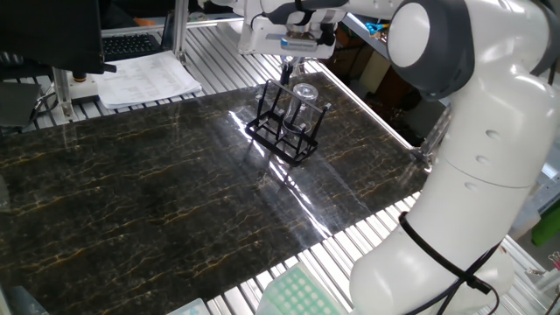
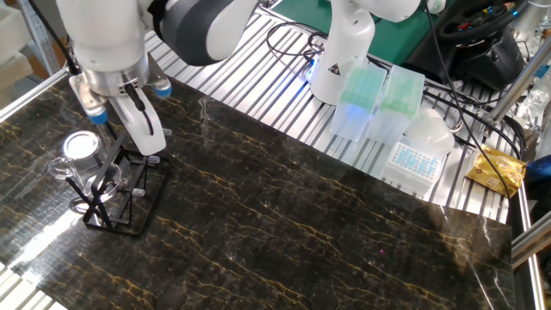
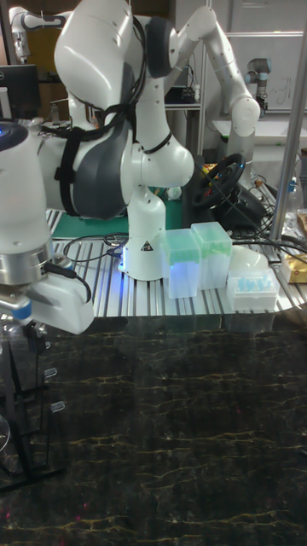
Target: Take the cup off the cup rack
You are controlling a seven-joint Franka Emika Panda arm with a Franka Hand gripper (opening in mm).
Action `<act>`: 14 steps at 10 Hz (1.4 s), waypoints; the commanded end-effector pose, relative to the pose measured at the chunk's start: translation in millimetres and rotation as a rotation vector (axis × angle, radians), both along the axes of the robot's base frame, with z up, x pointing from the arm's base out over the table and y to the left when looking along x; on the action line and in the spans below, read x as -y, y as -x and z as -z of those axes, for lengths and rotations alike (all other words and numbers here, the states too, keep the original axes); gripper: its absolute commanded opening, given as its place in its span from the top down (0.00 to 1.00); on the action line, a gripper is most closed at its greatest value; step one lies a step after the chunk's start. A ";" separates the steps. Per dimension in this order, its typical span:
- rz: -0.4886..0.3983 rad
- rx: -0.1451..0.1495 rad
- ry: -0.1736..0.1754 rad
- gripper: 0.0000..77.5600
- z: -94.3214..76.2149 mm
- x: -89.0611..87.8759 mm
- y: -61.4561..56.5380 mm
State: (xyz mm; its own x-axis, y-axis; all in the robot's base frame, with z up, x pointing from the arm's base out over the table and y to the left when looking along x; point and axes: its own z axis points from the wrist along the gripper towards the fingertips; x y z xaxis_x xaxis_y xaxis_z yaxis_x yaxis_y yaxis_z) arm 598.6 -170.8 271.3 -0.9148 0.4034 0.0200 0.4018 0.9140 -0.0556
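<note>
Just below the pincer (image 2: 129, 129) stands the cup rack (image 2: 116, 194), a black wire frame with thin upright pegs, set on the dark marbled table (image 2: 301, 232). The cup (image 2: 82, 148) sits on the rack, mouth down in the other fixed view, clear glass with a thick rim. It lies beside the pincer's fingers (image 2: 138, 129) and a little lower, on the side away from the arm's base; whether glass and finger touch cannot be told.

In one fixed view the pincer (image 1: 289, 63) hangs right above the rack (image 1: 284, 131), with the cup (image 1: 303, 101) just under and beside its tips. How wide the pincer stands is not plain in any view (the fingers overlap one another and the pegs), and nothing shows it holding anything.

In the tall fixed view the pincer's housing fills the left edge, the rack (image 3: 26, 409) beneath it.

Well apart from the pincer, beyond the table near the arm's base, stand pale green boxes (image 2: 379, 99) on the slatted metal top.
</note>
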 end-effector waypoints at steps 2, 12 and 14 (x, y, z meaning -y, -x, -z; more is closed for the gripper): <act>-0.010 -0.002 0.077 1.00 -2.8 1.0 -1.0; -0.143 0.042 -0.013 1.00 -6.5 12.1 -16.0; -0.174 0.034 -0.018 1.00 -6.1 31.3 -27.6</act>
State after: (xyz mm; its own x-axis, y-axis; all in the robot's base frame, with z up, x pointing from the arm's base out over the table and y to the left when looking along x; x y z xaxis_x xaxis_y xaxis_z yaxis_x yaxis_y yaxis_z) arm 609.6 -180.4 273.4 -0.9609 0.2767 -0.0110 0.2767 0.9609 -0.0049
